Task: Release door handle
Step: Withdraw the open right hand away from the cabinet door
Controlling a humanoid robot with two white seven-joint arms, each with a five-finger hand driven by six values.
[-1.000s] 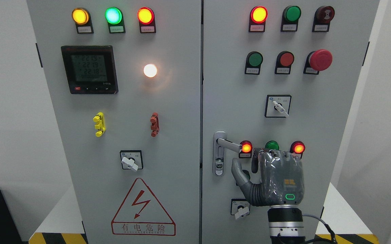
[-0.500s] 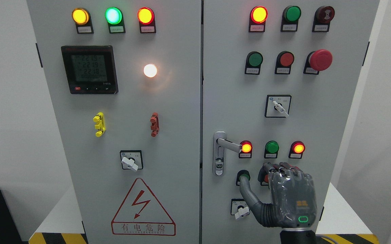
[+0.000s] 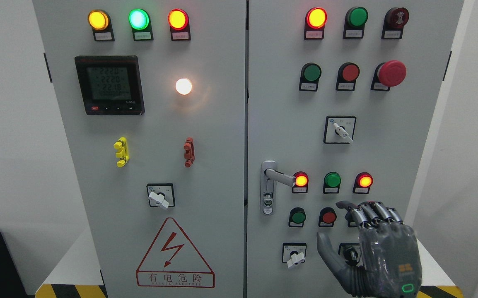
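Observation:
The silver door handle (image 3: 278, 176) sits on the right door of the grey electrical cabinet (image 3: 288, 124), its lever pointing right and level. My right hand (image 3: 371, 248) is at the lower right, well below and to the right of the handle. Its fingers (image 3: 367, 211) are relaxed and slightly curled, the thumb is spread to the left, and it holds nothing. It touches nothing I can see. The left arm is out of view.
Lit indicator lamps (image 3: 332, 180), push buttons (image 3: 297, 216) and a rotary switch (image 3: 294, 253) surround the hand on the right door. A red emergency stop (image 3: 391, 73) is higher up. The left door carries a meter (image 3: 109, 85) and a warning triangle (image 3: 175, 254).
My right hand has moved slightly up and to the right, away from the handle. The handle stays level.

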